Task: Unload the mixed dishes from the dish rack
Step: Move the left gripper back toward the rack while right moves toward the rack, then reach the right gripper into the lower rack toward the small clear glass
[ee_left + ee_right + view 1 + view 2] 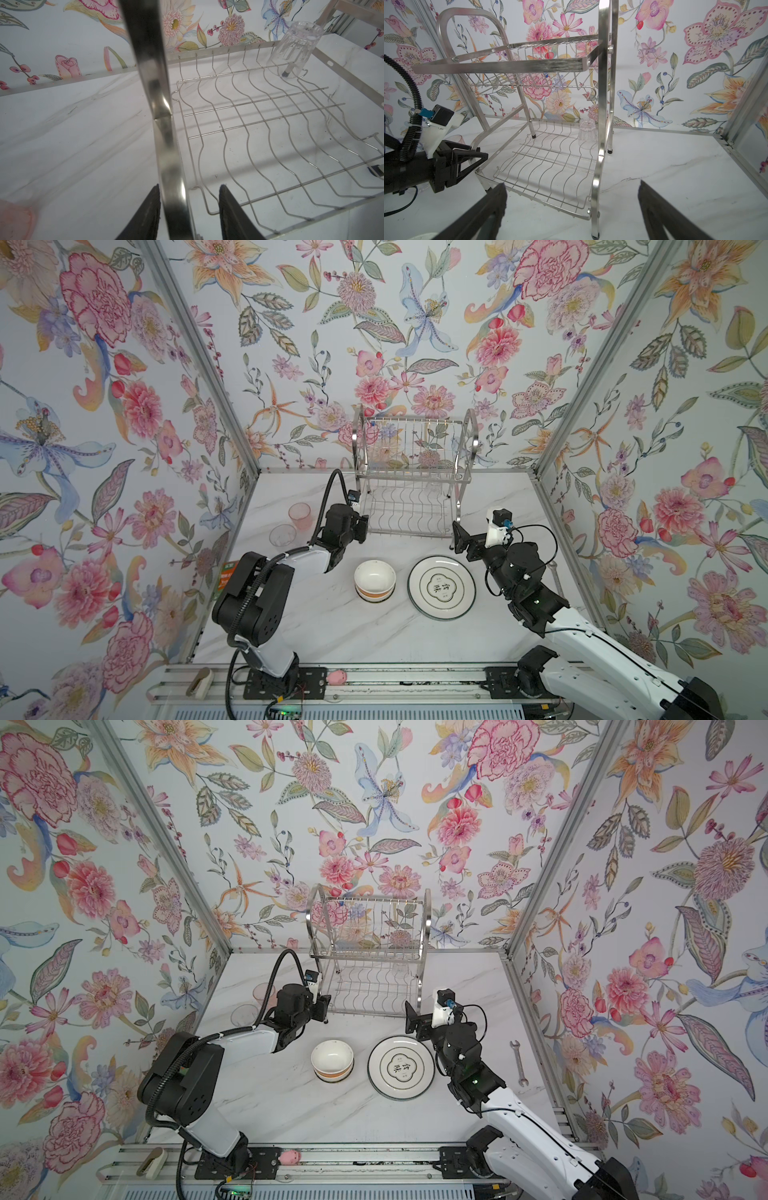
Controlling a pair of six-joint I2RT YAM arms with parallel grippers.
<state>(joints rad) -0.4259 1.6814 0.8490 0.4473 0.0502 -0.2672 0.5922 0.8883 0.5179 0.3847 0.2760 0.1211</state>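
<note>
Rack: the dish rack stands at the back of the marble worktop, close against the flowered wall.
In the rack: an upturned tumbler of clear glass sits mouth down on the lower shelf, in the far corner on the right arm's side (faint from above, plain in both wrist views).
Left hand: the left hand is low at the rack's left front upright. Its jaws are half-wide astride the flat steel; one finger lies just beside the metal, the other stands apart from it.
Right hand: the right hand hovers off the rack's right front corner, jaws spread wide, holding nothing.
Out front: the stacked bowls, white one on top, sit beside the dark-rimmed plate, between the arms.
Left side: a pink tumbler and a clear glass stand upright, near each other.
Right edge: a wrench lies flat.
</note>
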